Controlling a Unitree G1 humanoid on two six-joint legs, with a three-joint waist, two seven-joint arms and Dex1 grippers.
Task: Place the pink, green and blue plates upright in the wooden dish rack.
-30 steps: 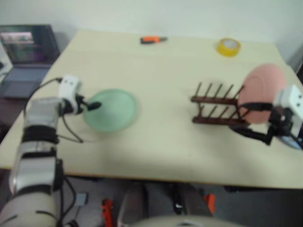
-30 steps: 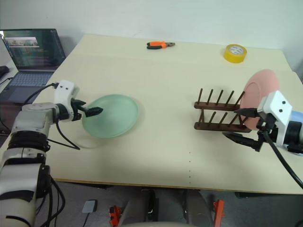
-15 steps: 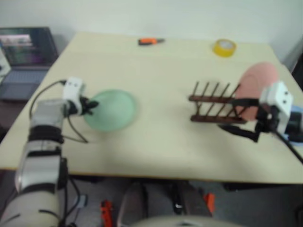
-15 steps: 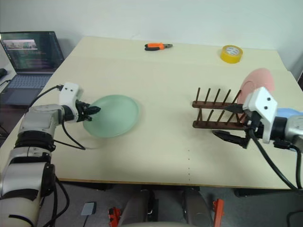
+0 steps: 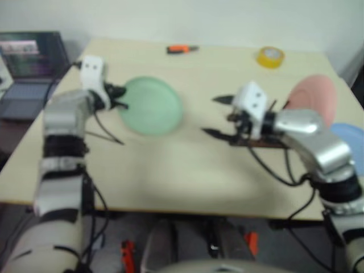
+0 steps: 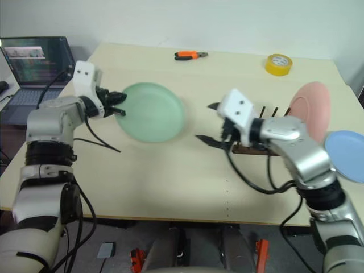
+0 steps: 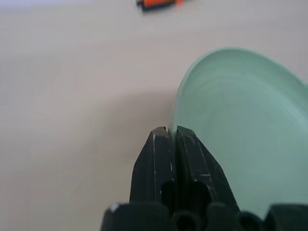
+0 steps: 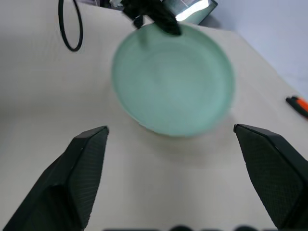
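So from where I'm sitting, my left gripper is pinched tight on the rim of the green plate. In the left wrist view the two black fingers are squeezed together with the plate's edge between their tips. The plate is lifted off the desk and tilted, hanging over the left half of it, nearer the far edge than the near one.

My right gripper is spread wide with nothing in it. It's out over the middle of the desk, pointing left toward the green plate, and the right wrist view looks straight at that plate between the two fingers. There's a clear gap between the gripper and the plate, no contact.

The wooden dish rack sits on the right half of the desk, mostly hidden behind my right arm; I can make out a few pegs and a bit of the base rail. The pink plate stands upright at the rack's right end. I can't tell exactly which pegs it's sitting between. The blue plate is by the desk's right edge, just right of my right forearm, and I can't tell if it's flat on the surface.

Other stuff: orange-handled pliers and a roll of yellow tape along the far edge, and an open laptop off the desk's left side.
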